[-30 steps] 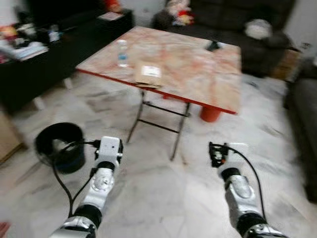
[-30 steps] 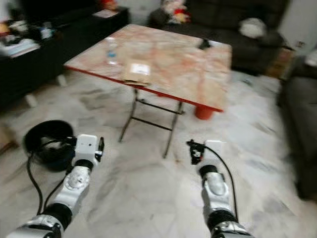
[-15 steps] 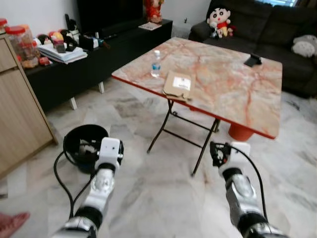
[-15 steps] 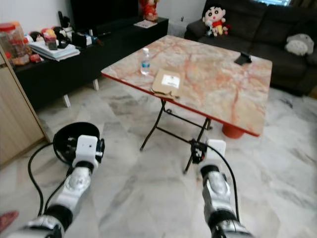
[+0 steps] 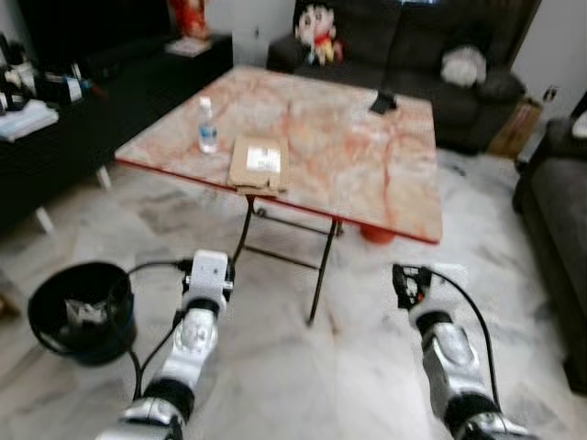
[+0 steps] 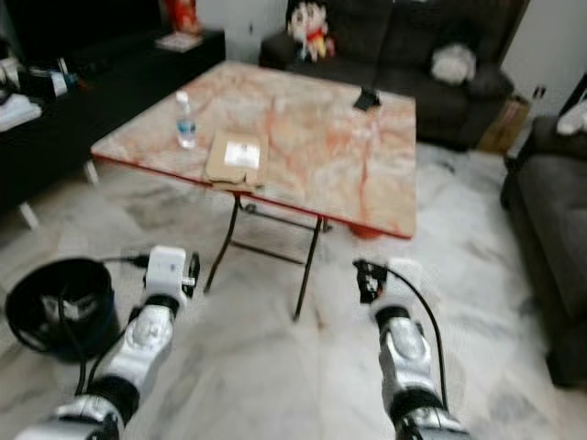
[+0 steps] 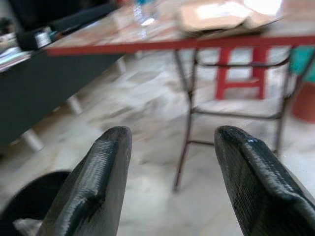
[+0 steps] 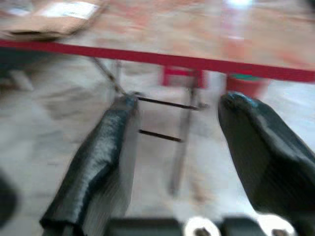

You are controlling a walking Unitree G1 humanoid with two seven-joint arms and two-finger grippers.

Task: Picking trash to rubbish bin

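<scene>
Table (image 5: 367, 156): marbled pink top with red edge, on folding metal legs, ahead on the pale marble floor (image 5: 312, 367).
Packet (image 5: 258, 163): flat brown, with a white label, lying at the table's near edge and slightly overhanging it.
Bottle (image 5: 207, 126): small, clear, upright on the table, just left of the packet.
Dark item (image 5: 383, 101): on the table's far side, too blurred to identify.
Bin (image 5: 81, 310): black, round, on the floor left of the table and nearer than it, some pale trash inside.
Left gripper (image 7: 170, 182): held low in front of the table, short of its near edge, 2 fingers spread wide, nothing between them.
Right gripper (image 8: 182, 167): also low before the table, toward its right end, 2 fingers spread apart, holding nothing.
Sofa (image 5: 413, 46): dark, beyond the table, with a doll (image 5: 314, 26) and a grey cushion (image 5: 463, 66) on it.
Cabinet (image 5: 101, 101): low, black, left of the table.
</scene>
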